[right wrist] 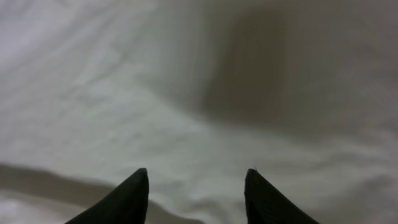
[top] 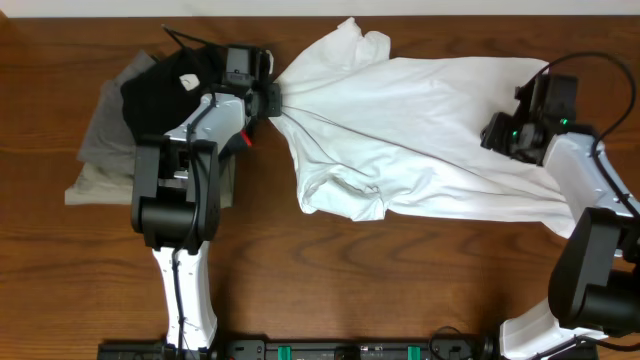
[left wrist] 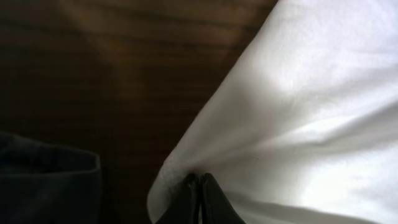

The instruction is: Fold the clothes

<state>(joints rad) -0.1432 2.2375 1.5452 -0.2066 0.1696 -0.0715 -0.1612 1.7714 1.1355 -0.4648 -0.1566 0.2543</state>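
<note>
Only overhead, whole T-shirt (top: 420,130), close-up, left gripper (left wrist: 199,186) pinching it

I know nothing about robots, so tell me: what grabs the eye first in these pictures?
A big white T-shirt lies crumpled across the middle of the wooden table, pulled taut toward the left gripper, which is shut on its edge. The right gripper hangs open over the shirt's opposite side. At the table's left end sit a black folded garment and grey garments.

I see a dark brown wood-grain desk (top: 380,290) filling my overhead view, evenly lit, with a pale strip (top: 90,6) along its far edge.
</note>
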